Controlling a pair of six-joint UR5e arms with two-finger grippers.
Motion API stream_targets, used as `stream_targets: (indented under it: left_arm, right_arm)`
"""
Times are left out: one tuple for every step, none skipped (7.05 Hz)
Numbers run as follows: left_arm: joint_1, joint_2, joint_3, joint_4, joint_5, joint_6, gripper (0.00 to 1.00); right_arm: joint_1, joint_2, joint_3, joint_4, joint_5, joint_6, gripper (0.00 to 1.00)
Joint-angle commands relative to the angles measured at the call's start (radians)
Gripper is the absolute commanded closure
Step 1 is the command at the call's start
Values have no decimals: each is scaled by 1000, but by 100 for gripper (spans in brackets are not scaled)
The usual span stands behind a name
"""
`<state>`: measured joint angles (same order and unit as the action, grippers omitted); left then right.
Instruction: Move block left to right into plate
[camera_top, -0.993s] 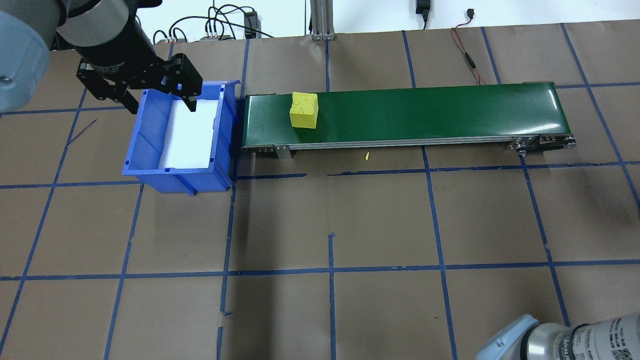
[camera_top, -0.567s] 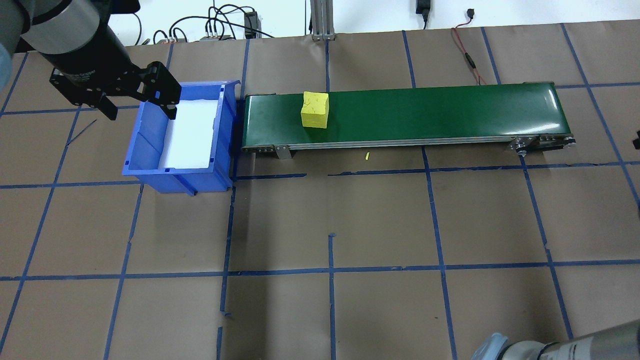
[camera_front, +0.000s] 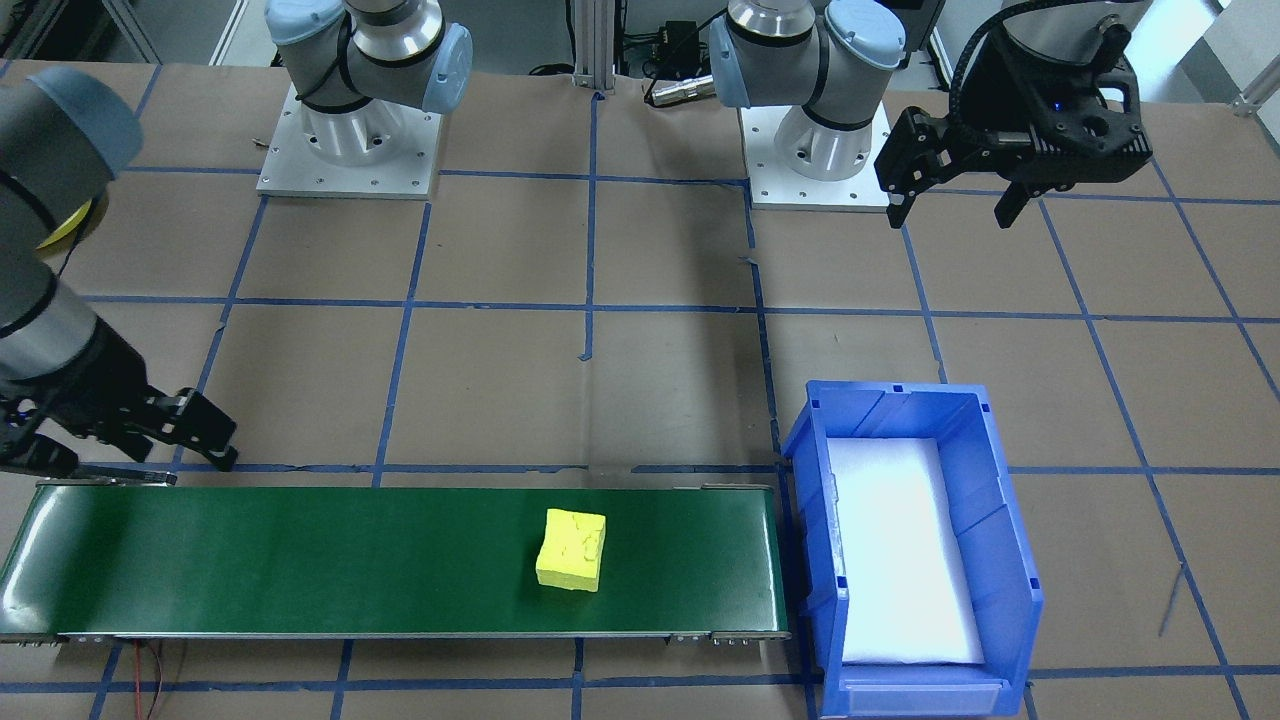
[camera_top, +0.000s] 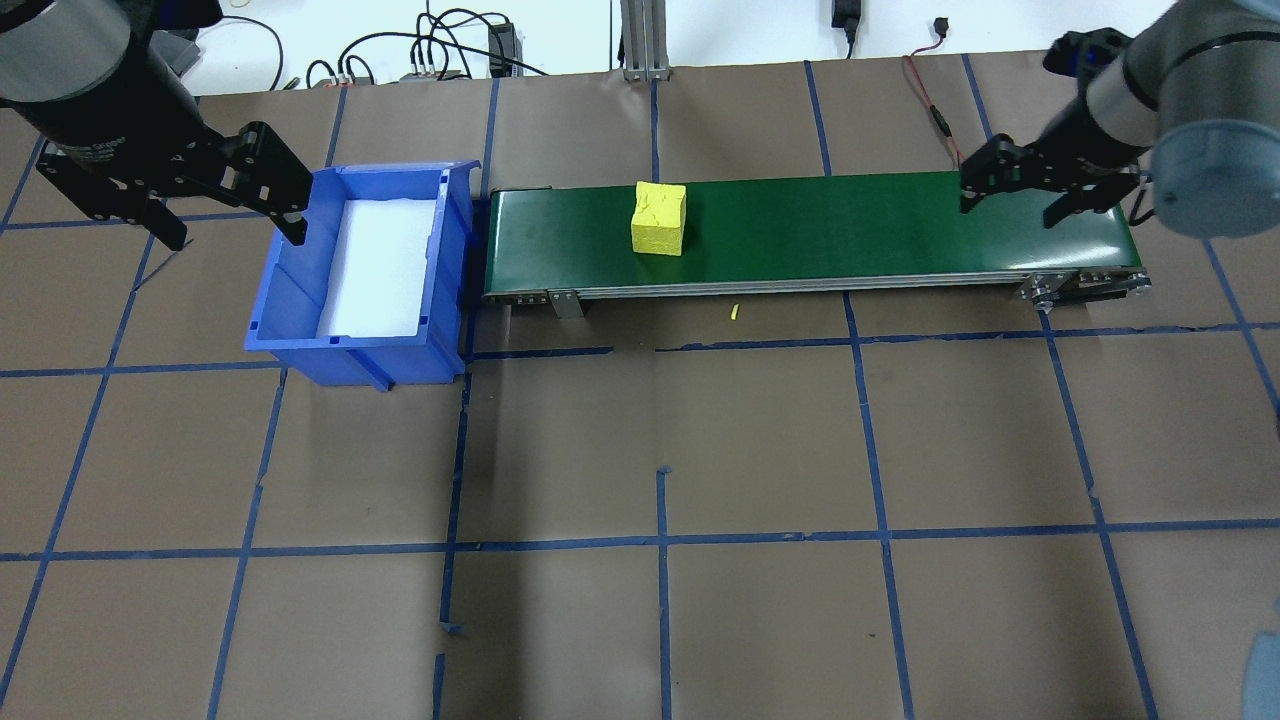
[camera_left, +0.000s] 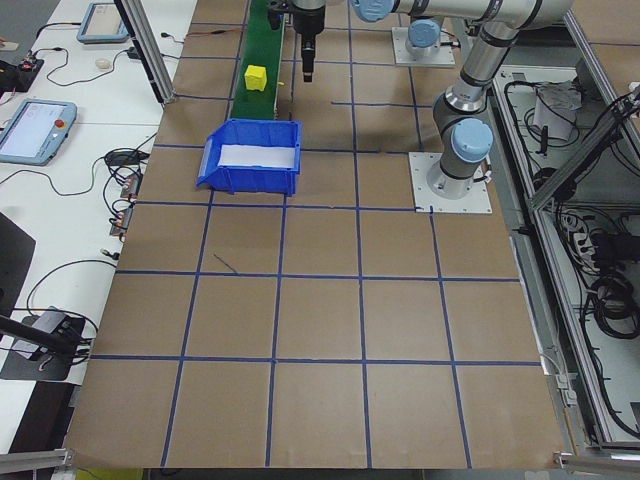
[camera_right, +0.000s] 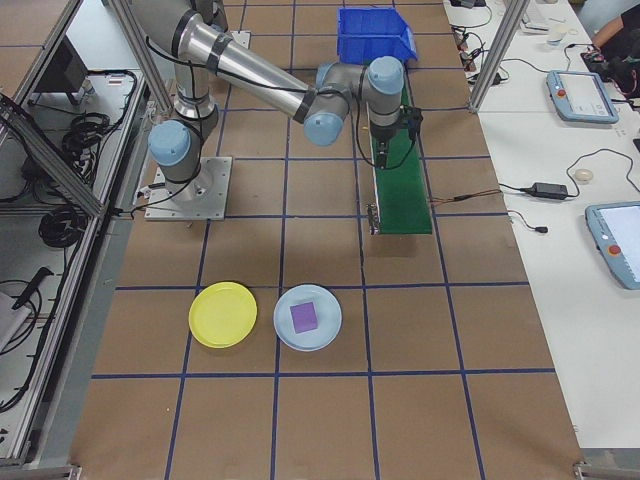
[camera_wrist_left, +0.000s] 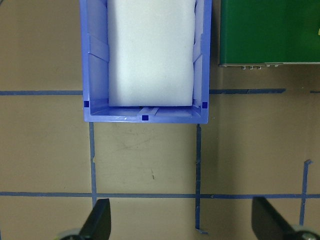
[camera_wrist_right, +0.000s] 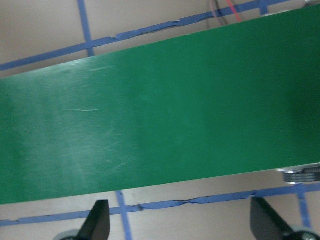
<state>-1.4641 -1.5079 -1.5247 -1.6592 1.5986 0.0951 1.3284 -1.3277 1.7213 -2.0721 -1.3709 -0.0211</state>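
block (camera_top: 659, 218) upper centre, on green belt (camera_top: 900, 235) | right gripper (camera_top: 1012, 195) open, empty, over belt's right end, nearer arm | left gripper (camera_top: 228, 195) open, empty | plate (camera_right: 223, 314) well apart

A blue bin (camera_top: 360, 270) with white padding sits left of centre; beside it, a green conveyor belt (camera_top: 850, 230) spans rightward.

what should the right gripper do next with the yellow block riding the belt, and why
Probably move left along the belt to meet the block, staying open, then close on it. The right gripper is open and empty above the green belt, while the yellow block sits well toward the blue bin end. The left gripper is open, beside the bin.
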Motion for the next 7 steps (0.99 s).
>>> stream_targets:
  left_arm:
    - [2,3,0,-1,1,2,0]
    - [1,5,-5,-1,0,0,0]
    - [1,5,-6,-1,0,0,0]
    - [1,5,-2,1,6,2,0]
    - [1,5,-5,3,6,2,0]
    - [1,5,-5,3,6,2,0]
    - [1,5,-8,4,6,5,0]
  right_arm:
    - [138,25,-38,-2,125,310,0]
    - [184,48,-48,-5,169,363,0]
    - [228,95,-89,-20,185,413,0]
    - [247,155,-126,-26,188,461,0]
    - [261,185,-128,-69,194,473,0]
    - [270,197,-128,-78,217,489,0]
    - [272,214,-128,-106,217,489,0]
